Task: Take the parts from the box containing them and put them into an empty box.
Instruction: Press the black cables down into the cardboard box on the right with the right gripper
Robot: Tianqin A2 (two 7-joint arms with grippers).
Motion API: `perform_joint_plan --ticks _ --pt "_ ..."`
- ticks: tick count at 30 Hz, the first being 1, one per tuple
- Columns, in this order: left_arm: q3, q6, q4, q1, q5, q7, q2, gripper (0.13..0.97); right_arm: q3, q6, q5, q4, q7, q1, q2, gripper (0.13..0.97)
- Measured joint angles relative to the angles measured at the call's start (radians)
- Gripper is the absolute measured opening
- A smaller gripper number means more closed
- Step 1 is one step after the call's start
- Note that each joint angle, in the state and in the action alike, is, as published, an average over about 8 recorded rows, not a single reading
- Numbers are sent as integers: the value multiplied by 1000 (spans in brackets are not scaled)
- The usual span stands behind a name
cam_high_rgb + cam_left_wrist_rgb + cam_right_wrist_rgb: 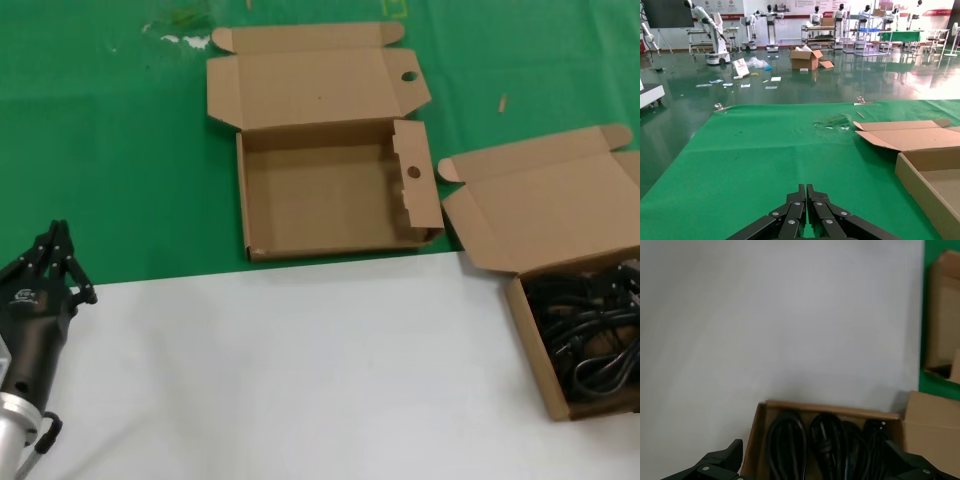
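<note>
Right now the cords (825,445) lie bundled inside the box (528,330), beneath the spread-wide right gripper (810,467). Light and floppy, they likely want pinching mid-loop. Left gripper (806,192) idles clenched.

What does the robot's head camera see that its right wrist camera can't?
Only the head view shows the left gripper, low at the robot's left over the green cloth, its jaws shut, plus the whole empty box with its lid folded back on the green cloth.

Only the right wrist view clearly shows the right gripper, jaws open, hanging above the black cords; it is hard to make out at the right edge of the head view.

Both show the box of cords, the cords inside, the white surface and the green cloth. The wrist view catches just an edge of the empty box.
</note>
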Motion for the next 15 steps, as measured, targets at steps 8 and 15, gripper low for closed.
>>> perform_joint_plan --ticks 8,15 --pt "0 0 0 0 0 0 0 144 -68 -92 -93 -116 -122 124 -78 947" --pt "0 0 0 0 0 0 0 140 -103 -98 -161 -204 -158 186 -135 886"
